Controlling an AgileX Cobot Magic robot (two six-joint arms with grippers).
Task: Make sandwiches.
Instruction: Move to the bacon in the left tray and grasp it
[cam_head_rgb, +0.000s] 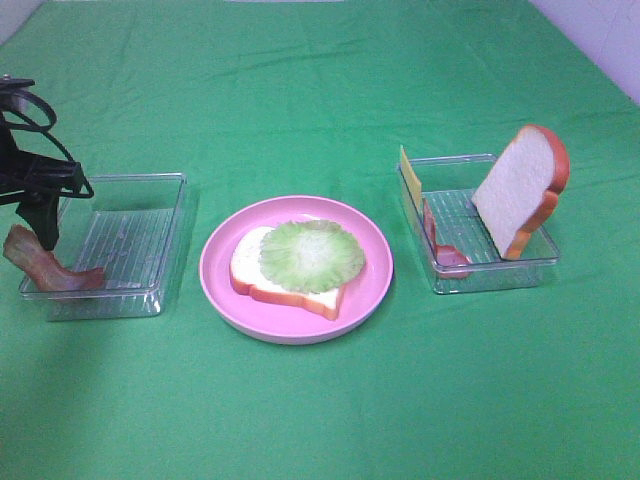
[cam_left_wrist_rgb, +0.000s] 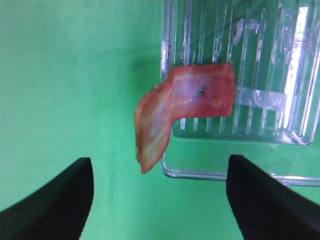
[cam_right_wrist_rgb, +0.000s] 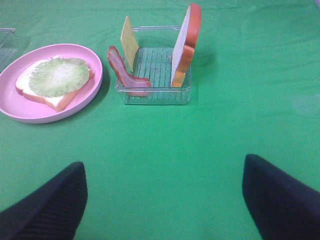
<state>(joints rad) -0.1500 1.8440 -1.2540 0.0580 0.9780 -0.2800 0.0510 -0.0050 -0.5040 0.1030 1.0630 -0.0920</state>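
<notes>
A reddish-brown bacon strip (cam_head_rgb: 45, 265) (cam_left_wrist_rgb: 185, 97) lies draped over the left edge of the left clear tray (cam_head_rgb: 130, 240) (cam_left_wrist_rgb: 260, 55), one end hanging outside. My left gripper (cam_head_rgb: 42, 225) (cam_left_wrist_rgb: 160, 200) hovers open just above it, holding nothing. On the pink plate (cam_head_rgb: 215, 270) (cam_right_wrist_rgb: 30, 117) lies a bread slice (cam_head_rgb: 245, 265) (cam_right_wrist_rgb: 22, 80) with a lettuce leaf (cam_head_rgb: 312, 255) (cam_right_wrist_rgb: 57, 75) on top. The right tray (cam_head_rgb: 500, 270) (cam_right_wrist_rgb: 157, 95) holds an upright bread slice (cam_head_rgb: 520, 185) (cam_right_wrist_rgb: 186, 45), a yellow cheese square (cam_head_rgb: 410, 172) (cam_right_wrist_rgb: 129, 40) and a red meat piece (cam_head_rgb: 440, 245) (cam_right_wrist_rgb: 125, 72). My right gripper (cam_right_wrist_rgb: 162, 200) is open, well short of that tray.
Green cloth (cam_head_rgb: 320, 100) covers the whole table. The plate sits between the two trays. A pale wall shows at the far right corner (cam_head_rgb: 600, 40).
</notes>
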